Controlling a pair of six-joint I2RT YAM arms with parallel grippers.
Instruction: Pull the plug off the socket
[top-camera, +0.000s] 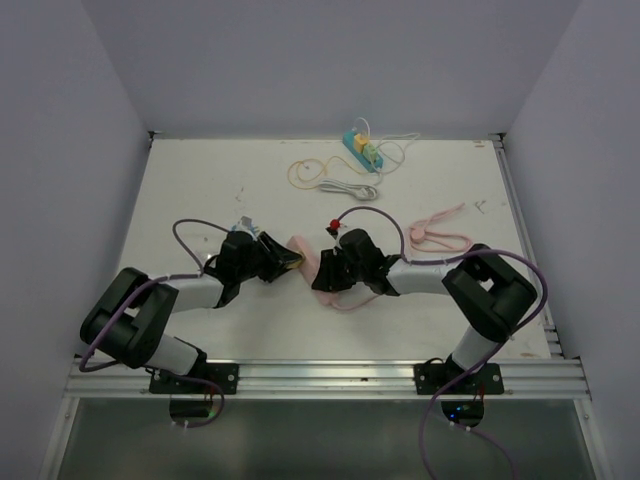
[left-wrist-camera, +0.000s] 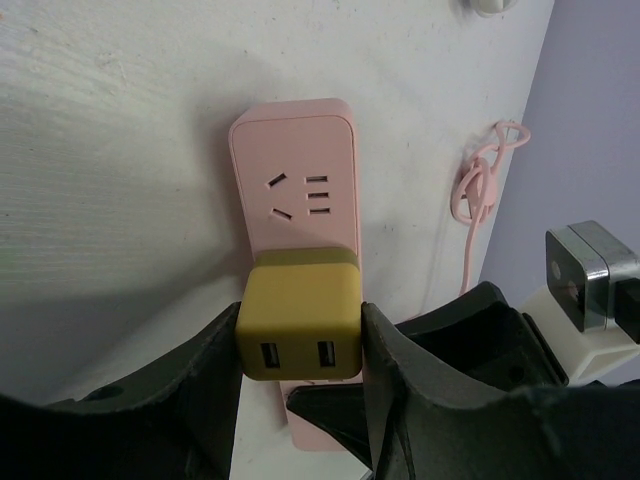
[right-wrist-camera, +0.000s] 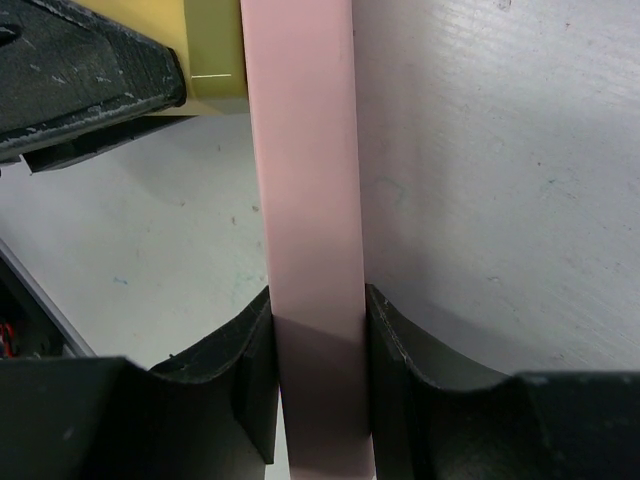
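Note:
A pink power strip (left-wrist-camera: 296, 190) lies on the white table, also in the top view (top-camera: 303, 250) and edge-on in the right wrist view (right-wrist-camera: 305, 190). A yellow USB plug (left-wrist-camera: 298, 315) sits in its near socket. My left gripper (left-wrist-camera: 298, 345) is shut on the yellow plug, one finger on each side; it also shows in the top view (top-camera: 283, 257). My right gripper (right-wrist-camera: 318, 370) is shut on the pink strip's sides, and in the top view (top-camera: 325, 268) it holds the strip's other end. The plug (right-wrist-camera: 215, 60) shows at the upper left of the right wrist view.
A green and yellow power strip (top-camera: 362, 150) with white cables lies at the back of the table. A coiled pink cord (top-camera: 440, 232) lies to the right. A yellow loop (top-camera: 303, 172) lies at the back middle. Walls close in on the left, right and back.

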